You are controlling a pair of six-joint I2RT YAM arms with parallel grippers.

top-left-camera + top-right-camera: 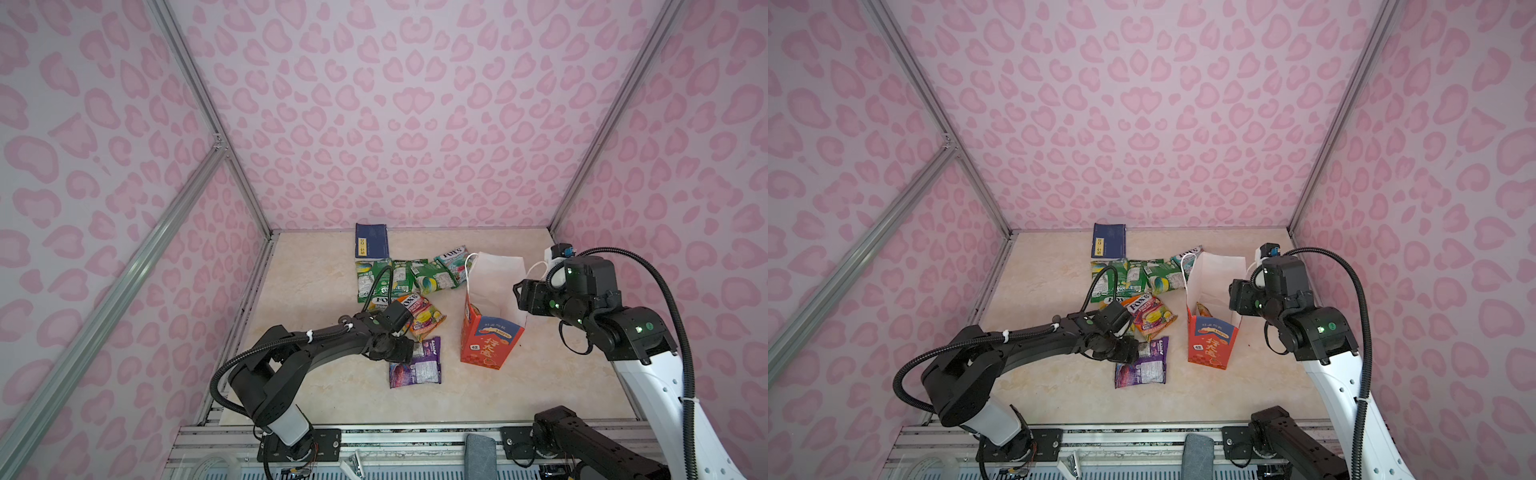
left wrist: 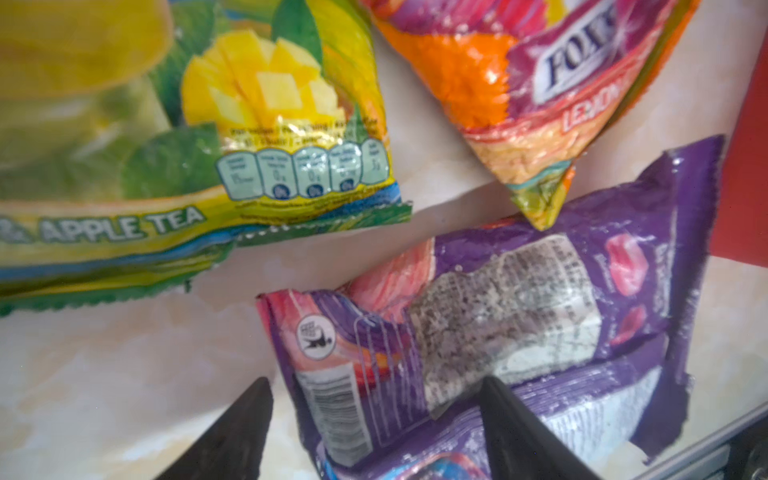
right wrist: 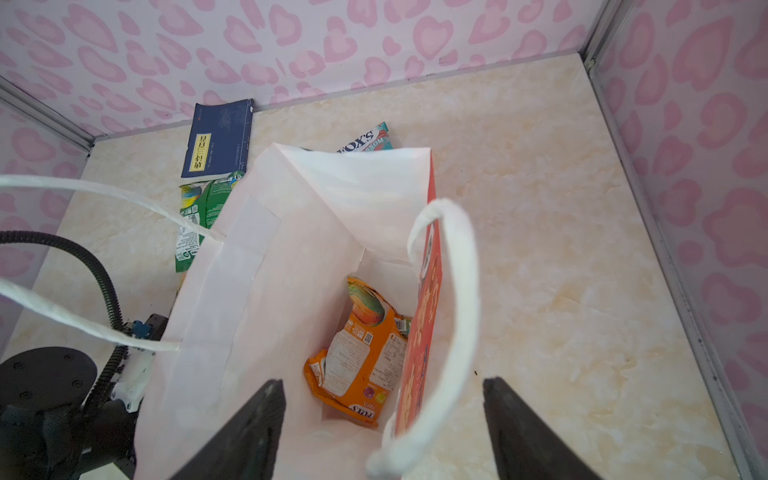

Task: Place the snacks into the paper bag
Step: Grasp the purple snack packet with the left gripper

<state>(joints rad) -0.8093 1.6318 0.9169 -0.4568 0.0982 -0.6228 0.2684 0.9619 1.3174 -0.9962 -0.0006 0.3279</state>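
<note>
Left gripper [image 2: 374,382] gapes over a crinkled purple packet [image 2: 519,299] on the cream marbled tabletop [image 1: 332,395] between pink heart-print walls [image 1: 415,104], right gripper [image 3: 384,382] spread wide above the standing red-orange paper bag [image 1: 490,340] right of centre, one orange packet [image 3: 361,357] inside

The beige marbled tabletop [image 1: 332,399] carried a red paper bag [image 1: 490,336] standing upright. In both top views, a purple packet [image 1: 415,365] lay just left of the bag and an orange packet [image 1: 419,316] near its left. Green packets [image 1: 395,278] lay in a row farther back. A teal packet [image 1: 453,259] lay just behind the bag, and a dark-blue booklet [image 1: 371,240] lay farthest from it.
</note>
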